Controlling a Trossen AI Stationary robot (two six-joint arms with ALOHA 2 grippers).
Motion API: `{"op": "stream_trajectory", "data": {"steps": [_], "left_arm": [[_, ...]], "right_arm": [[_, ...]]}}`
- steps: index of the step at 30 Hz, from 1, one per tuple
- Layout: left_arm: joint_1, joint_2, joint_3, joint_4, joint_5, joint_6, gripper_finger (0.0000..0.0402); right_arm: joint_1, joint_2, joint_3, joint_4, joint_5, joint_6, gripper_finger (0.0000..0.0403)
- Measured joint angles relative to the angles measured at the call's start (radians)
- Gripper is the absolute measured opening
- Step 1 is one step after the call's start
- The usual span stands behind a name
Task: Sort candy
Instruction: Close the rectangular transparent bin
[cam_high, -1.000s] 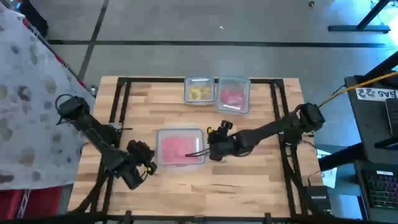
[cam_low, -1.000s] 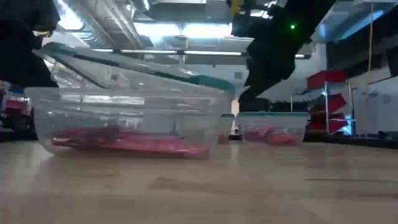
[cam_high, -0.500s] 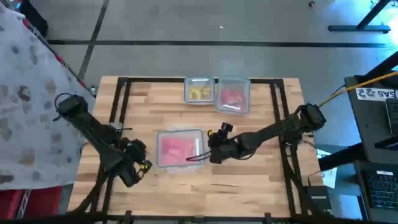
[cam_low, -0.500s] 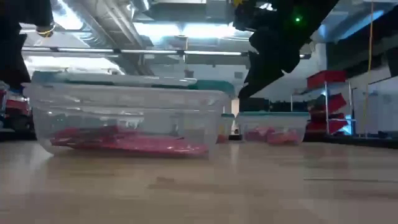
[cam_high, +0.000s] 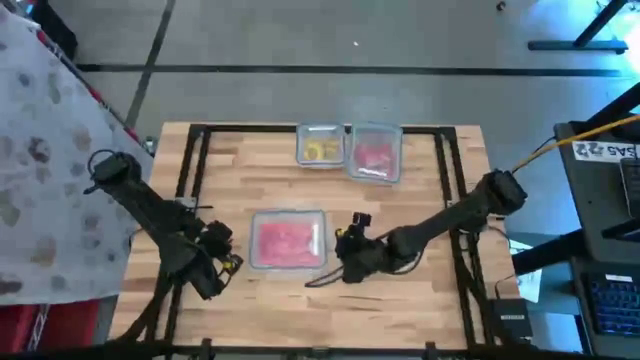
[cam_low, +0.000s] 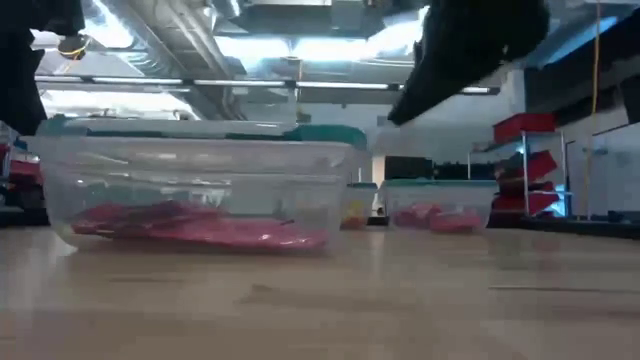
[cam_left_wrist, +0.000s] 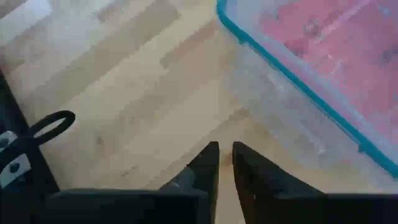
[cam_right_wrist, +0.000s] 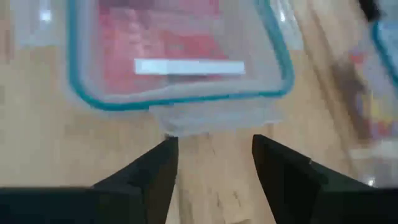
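Looks nearly finished, judging by the layout: no loose candy visible on the wooden desk. Lidded now, the large clear tub near the front, teal-rimmed lid seated flat over a layer of flat pink-red packets. At the far edge, two smaller tubs side by side: yellow pieces in the small left tub, red-pink candy in the small right tub. Cannot tell whether those two carry lids; possibly left to close.

Right tool partly open, empty, just off the big tub's near corner, on its right side in the overhead view. Left tool pressed almost together, holding nothing, low over bare wood just left of the same tub.
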Motion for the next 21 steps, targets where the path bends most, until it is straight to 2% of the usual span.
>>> {"op": "stream_trajectory", "data": {"steps": [4,8,13,21], "left_arm": [[0.001,0.000,0.000,0.016,-0.032,0.004,0.0030],[0.001,0.000,0.000,0.024,-0.045,0.011,0.0030],[0.001,0.000,0.000,0.035,-0.055,0.012,0.0030],[0.001,0.001,-0.001,0.054,-0.085,0.020,0.0030]], "right_arm": [[-0.072,-0.001,0.070,-0.065,0.026,0.005,0.0193],[-0.200,-0.001,0.065,-0.068,-0.071,-0.017,0.0193],[-0.317,0.012,0.048,-0.068,-0.278,-0.025,0.0193],[-0.300,0.043,0.048,-0.049,-0.569,-0.070,0.0193]]}}
